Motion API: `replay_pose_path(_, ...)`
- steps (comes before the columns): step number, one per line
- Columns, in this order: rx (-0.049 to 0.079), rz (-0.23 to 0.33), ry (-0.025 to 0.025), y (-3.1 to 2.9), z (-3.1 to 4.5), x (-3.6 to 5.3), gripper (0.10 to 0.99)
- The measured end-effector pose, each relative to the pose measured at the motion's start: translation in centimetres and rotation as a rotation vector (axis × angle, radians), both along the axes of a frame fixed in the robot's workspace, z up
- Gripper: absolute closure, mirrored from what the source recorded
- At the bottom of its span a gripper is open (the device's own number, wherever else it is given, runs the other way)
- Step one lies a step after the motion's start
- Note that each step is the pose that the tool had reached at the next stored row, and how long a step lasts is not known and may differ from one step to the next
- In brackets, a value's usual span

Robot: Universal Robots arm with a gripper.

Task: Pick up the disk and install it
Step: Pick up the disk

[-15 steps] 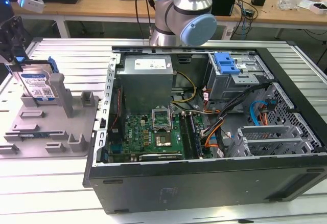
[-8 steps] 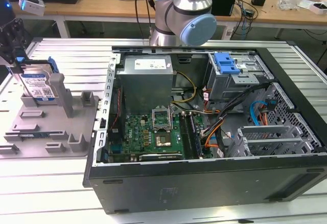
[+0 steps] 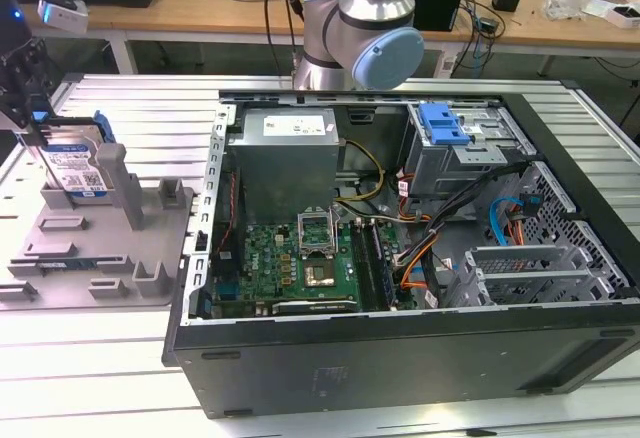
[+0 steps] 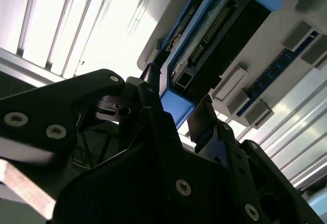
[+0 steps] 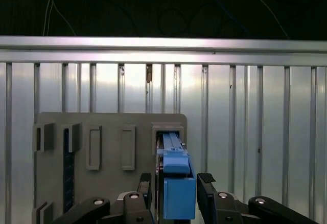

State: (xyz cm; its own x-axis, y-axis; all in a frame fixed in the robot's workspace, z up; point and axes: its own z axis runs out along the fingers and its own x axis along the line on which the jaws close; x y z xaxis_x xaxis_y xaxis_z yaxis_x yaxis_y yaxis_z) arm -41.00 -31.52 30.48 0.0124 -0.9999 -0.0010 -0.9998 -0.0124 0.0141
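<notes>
On the grey holder (image 3: 100, 258), disk (image 3: 75, 168) stands on edge; likely stiff, dense, shock-sensitive. Fingers (image 5: 205, 196) narrowly straddle its blue bracket (image 5: 179, 196), unclamped.

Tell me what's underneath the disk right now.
The disk stands on edge in a slot of the grey holder, which lies on the slatted metal table. Its lower edge is hidden by the slot's walls.

No lettering can be read, even on the disk (image 3: 75, 168).
</notes>
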Motion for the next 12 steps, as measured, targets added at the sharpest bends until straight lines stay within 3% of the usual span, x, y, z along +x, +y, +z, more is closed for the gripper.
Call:
replay_pose_path(8,0.000,0.000,0.0000,0.00,-0.39,-0.07,0.604)
replay_pose_path(9,0.000,0.000,0.0000,0.00,-0.43,-0.08,0.620)
replay_pose_path(10,0.000,0.000,0.0000,0.00,-0.45,-0.08,0.694)
replay_pose_path(12,0.000,0.000,0.0000,0.00,-0.51,-0.10,0.694)
